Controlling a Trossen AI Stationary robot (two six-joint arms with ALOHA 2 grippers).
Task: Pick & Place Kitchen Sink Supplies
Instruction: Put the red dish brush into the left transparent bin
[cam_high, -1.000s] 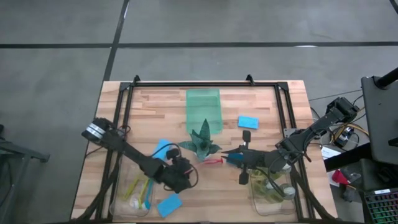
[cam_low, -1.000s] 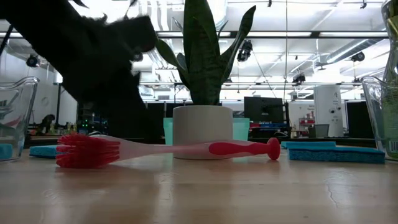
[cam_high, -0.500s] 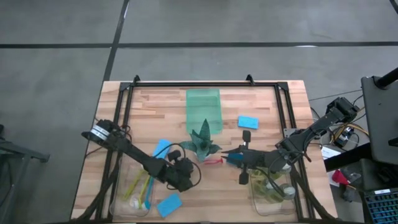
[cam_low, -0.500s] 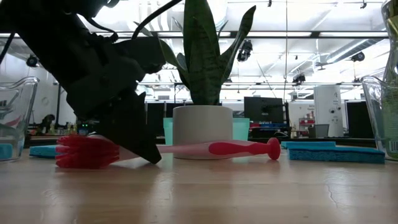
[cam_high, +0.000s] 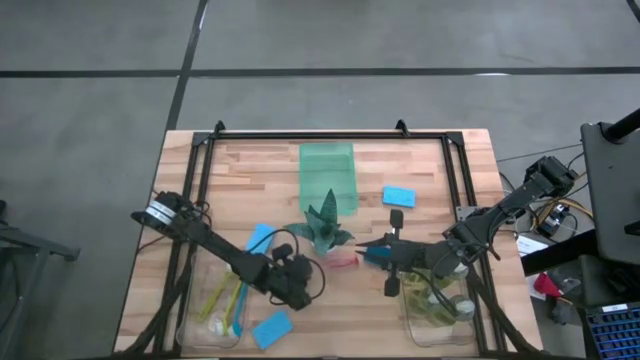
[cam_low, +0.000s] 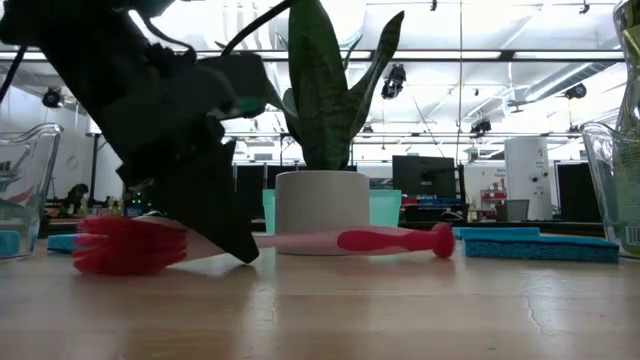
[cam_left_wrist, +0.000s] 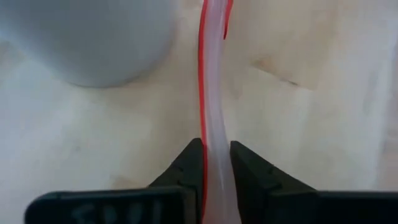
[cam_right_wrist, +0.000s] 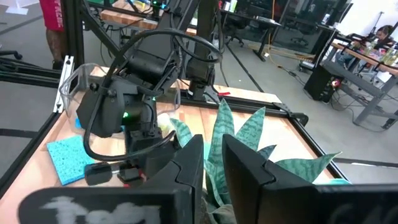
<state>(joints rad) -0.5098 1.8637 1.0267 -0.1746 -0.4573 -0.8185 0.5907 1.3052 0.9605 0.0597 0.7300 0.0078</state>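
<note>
While the red brush (cam_low: 250, 241) lies flat on the wooden table (cam_high: 430, 170), just in front of the potted plant (cam_high: 322, 228), its bristle head points toward the left side and its red handle end pokes out past the white pot (cam_low: 322, 212). Left gripper (cam_left_wrist: 216, 163) is down on it, both fingers pinching the pale handle, pretty clear from the wrist cam. Nearby there's a blue sponge (cam_high: 272, 327) at the front edge by the left clear bin (cam_high: 189, 325), another (cam_high: 261, 238) next to the plant, and a third (cam_high: 398, 195) further back near the green tray (cam_high: 327, 165). Right gripper (cam_right_wrist: 213, 162) hangs over toward the right bin (cam_high: 437, 318), fingers pressed nearly together, holding nothing.
</note>
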